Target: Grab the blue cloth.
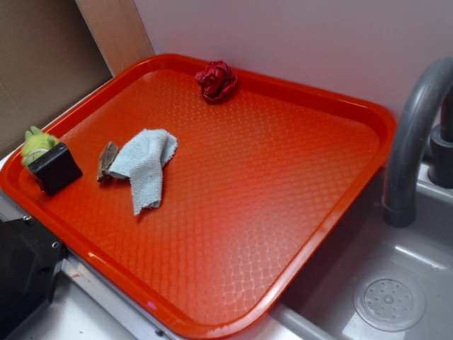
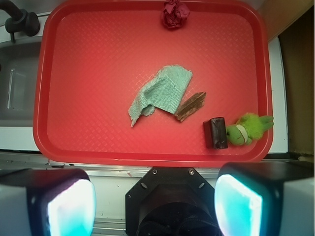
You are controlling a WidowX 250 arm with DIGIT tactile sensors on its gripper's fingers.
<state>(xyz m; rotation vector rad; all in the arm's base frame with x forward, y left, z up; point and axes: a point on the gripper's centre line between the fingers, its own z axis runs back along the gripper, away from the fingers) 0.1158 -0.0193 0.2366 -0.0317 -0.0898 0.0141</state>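
The blue cloth (image 1: pixel 145 164) lies crumpled flat on the left part of the red tray (image 1: pixel 269 205). In the wrist view the cloth (image 2: pixel 162 93) lies near the middle of the tray (image 2: pixel 88 59). My gripper (image 2: pixel 155 201) is high above the tray's near edge, well apart from the cloth. Its two fingers (image 2: pixel 69 206) stand wide apart at the bottom corners of that view with nothing between them. The gripper does not show in the exterior view.
A small brown scrap (image 1: pixel 107 160) (image 2: pixel 191 105) lies beside the cloth. A dark red bunched cloth (image 1: pixel 216 80) (image 2: pixel 174 13) sits at the far rim. A black block (image 1: pixel 55 168) (image 2: pixel 216 132) and green toy (image 1: pixel 37 144) (image 2: pixel 251 129) lie at a corner. A grey faucet (image 1: pixel 414 134) and sink (image 1: pixel 396 255) adjoin the tray.
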